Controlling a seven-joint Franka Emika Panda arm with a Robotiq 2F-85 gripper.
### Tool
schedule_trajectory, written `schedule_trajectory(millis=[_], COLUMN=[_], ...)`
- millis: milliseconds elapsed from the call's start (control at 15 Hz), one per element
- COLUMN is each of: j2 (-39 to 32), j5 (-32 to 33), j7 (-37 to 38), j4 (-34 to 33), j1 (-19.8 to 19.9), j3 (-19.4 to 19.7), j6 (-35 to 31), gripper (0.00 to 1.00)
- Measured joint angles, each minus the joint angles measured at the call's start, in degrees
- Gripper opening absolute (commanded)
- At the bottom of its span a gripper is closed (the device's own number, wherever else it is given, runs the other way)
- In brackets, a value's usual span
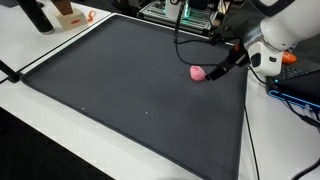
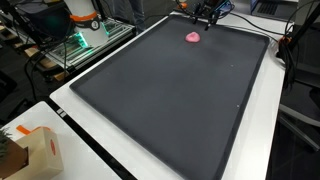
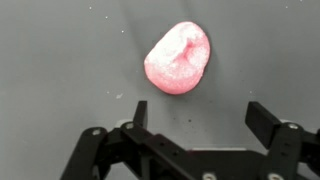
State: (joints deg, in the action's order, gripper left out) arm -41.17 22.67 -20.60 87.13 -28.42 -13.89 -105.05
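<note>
**Pink lump: claw standing open beside it**

Pink lump [image 3: 178, 57] is lying on the dark mat [image 1: 120, 90] that is covering most of the white bench [image 1: 22, 48]. In both exterior views it is sitting near the far edge of the mat: right of centre in the upper half of the frame [image 1: 198, 72], and at top centre of the frame [image 2: 193, 37]. Its surface is looking soft and glossy, with a fold across the top.

The claw [image 3: 200, 115] is standing wide, with nothing between its fingers [image 3: 140, 112]. In the wrist view both fingers are occupying the lower half of the frame while the lump is lying above them, clear of both and offset toward the left finger. In an exterior view the claw [image 1: 213, 71] is reaching in from the right, its tips just beside the lump; whether they are touching it cannot be told.

Judgement: the approach stage is in hand, and no grip is being made. A grasp from this pose would be calling for:

1. Moving the claw forward until the lump is lying between the fingers.
2. Shifting it sideways to centre the lump in the gap.
3. Closing gently, since the lump is appearing soft and rounded and may be squeezing out.

A cardboard box [image 2: 40, 150] is standing at lower left, well apart.
</note>
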Motion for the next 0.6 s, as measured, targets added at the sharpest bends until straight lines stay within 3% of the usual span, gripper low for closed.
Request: schedule_trajectory(millis=[333,600], j2=[0.0,0.0], j5=[7.0,8.1], j7=[-9.0,-13.4], j4=[0.6,1.3], j1=[-0.8,-0.8], j3=[-0.9,-1.6], j6=[0.0,0.0], gripper=[1.0,1.0])
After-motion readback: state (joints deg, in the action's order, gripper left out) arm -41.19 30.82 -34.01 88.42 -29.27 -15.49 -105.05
